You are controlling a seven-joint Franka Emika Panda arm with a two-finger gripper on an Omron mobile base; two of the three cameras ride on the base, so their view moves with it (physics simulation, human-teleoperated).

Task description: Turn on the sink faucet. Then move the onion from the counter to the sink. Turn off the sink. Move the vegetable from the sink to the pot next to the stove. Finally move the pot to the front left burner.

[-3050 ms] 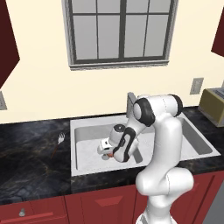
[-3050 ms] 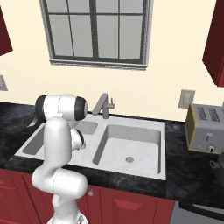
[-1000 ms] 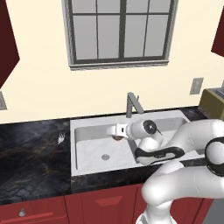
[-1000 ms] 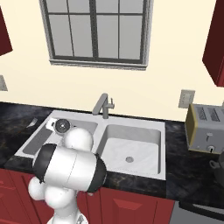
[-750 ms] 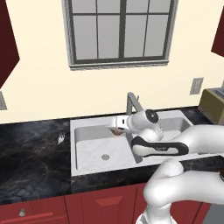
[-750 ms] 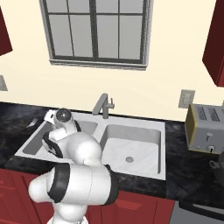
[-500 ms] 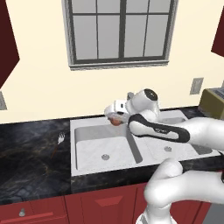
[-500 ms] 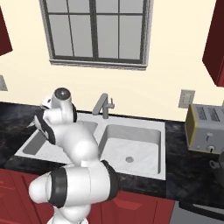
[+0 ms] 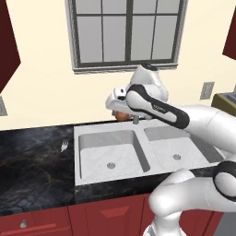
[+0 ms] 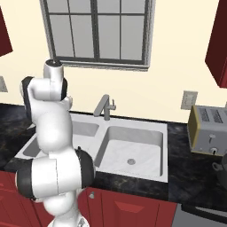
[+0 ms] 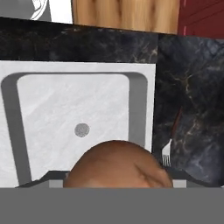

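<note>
Your gripper [image 9: 120, 110] hangs high above the back rim of the sink [image 9: 138, 159], jaws closed on the one onion [image 11: 117, 165] (a tan sliver shows under the hand). Count two basins, each with one drain, one faucet [image 10: 103, 107], one fork [image 11: 167, 150] on the counter [image 9: 32, 170], one toaster [image 10: 208, 129].

White rounded arm [image 9: 184, 120], black joint bands, glossy shell.

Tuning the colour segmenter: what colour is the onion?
Tan-orange to brown; the onion shows best in the hand view.
</note>
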